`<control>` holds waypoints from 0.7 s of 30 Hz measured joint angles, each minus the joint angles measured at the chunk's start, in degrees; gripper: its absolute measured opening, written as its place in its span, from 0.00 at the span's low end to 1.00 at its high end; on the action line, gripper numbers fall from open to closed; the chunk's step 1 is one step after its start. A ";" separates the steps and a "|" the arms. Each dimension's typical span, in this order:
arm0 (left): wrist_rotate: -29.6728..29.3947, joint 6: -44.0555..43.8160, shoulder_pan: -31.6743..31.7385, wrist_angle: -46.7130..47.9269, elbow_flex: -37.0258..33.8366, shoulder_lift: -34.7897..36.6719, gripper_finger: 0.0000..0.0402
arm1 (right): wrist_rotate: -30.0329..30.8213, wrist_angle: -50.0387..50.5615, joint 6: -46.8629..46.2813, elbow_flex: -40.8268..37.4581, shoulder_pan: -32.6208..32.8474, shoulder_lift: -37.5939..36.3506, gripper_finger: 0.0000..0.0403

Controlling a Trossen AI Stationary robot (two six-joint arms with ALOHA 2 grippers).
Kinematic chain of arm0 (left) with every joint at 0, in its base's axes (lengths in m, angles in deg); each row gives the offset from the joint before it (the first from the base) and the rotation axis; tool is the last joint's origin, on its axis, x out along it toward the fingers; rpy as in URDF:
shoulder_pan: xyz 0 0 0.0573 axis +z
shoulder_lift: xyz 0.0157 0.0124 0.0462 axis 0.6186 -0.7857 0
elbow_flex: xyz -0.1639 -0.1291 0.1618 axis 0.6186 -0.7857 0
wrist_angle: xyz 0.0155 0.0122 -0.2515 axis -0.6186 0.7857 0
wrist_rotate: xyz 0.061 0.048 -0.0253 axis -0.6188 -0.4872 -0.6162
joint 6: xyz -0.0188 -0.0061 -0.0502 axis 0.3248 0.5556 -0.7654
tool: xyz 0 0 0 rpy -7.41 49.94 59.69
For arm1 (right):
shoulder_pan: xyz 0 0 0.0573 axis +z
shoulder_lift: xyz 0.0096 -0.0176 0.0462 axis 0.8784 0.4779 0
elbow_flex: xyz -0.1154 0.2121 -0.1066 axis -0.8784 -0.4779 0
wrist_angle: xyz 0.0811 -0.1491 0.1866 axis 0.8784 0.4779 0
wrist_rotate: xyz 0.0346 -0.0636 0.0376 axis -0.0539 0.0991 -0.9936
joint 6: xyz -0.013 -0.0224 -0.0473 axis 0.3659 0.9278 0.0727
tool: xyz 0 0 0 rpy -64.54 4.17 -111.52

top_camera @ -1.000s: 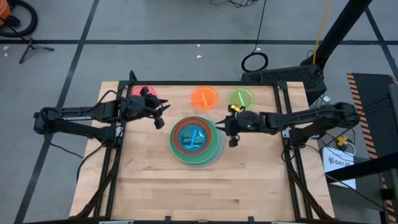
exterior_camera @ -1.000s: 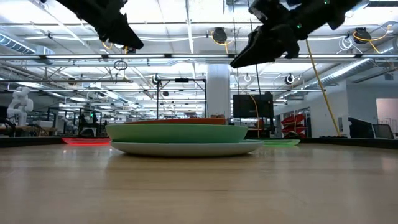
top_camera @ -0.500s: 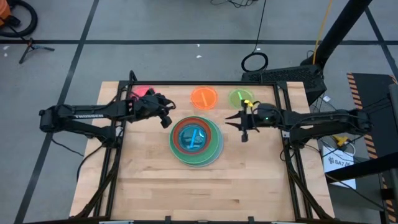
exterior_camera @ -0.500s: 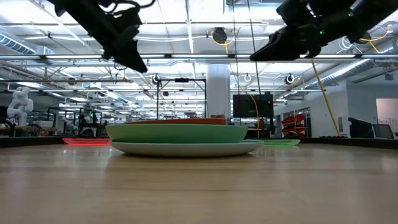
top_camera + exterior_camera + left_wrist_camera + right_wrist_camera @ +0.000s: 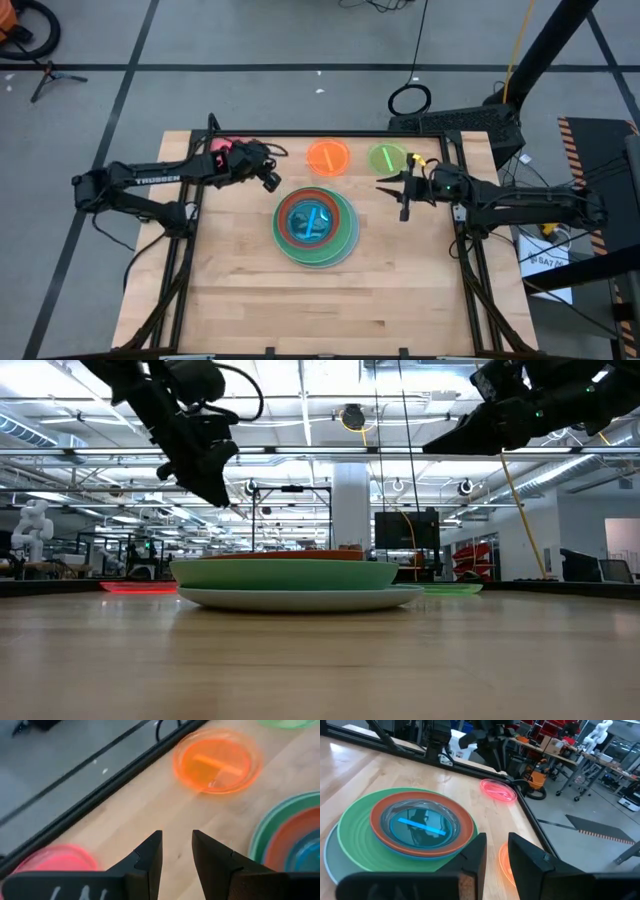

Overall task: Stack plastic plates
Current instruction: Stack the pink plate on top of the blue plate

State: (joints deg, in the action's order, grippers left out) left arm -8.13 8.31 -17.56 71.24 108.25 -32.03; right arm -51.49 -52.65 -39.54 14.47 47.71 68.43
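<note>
Both jaws empty, plate stack [image 5: 315,224] between

The left dark two-finger gripper [image 5: 268,180] hung raised in the air on its stretched arm, its jaws a little apart with nothing between them. The right dark two-finger gripper [image 5: 392,189] was also raised, jaws narrowly apart and empty.

Five stacked plates [image 5: 315,225], three loose small plates [image 5: 328,157], two arms [image 5: 150,180].
</note>
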 joint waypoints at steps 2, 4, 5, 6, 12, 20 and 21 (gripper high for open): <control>0.96 -1.40 1.53 4.51 1.38 -1.25 0.28 | 0.00 0.03 -0.04 0.00 -0.08 0.04 0.18; 1.55 -2.89 2.90 8.56 3.05 -3.11 0.28 | 0.00 0.03 -0.04 0.00 -0.10 0.04 0.18; 1.86 -3.47 3.70 10.28 3.87 -4.09 0.28 | 0.00 0.03 -0.05 0.00 -0.10 0.06 0.18; 2.15 -3.65 4.61 12.35 4.49 -5.10 0.28 | 0.00 -0.02 -0.15 0.00 -0.10 0.06 0.18; 4.23 -1.16 12.16 25.54 7.35 -12.07 0.28 | 0.00 -0.10 -0.93 0.00 -0.10 0.06 0.18; 10.32 5.38 21.88 25.49 7.45 -19.47 0.28 | 0.00 -0.13 -0.94 0.00 -0.10 0.06 0.18; 10.40 5.49 22.79 25.49 7.45 -20.27 0.28 | 0.00 -0.13 -0.94 0.00 -0.10 0.06 0.18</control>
State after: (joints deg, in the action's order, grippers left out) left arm 2.27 13.81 5.24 96.72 115.70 -52.30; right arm -51.49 -52.77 -40.48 14.47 47.61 68.49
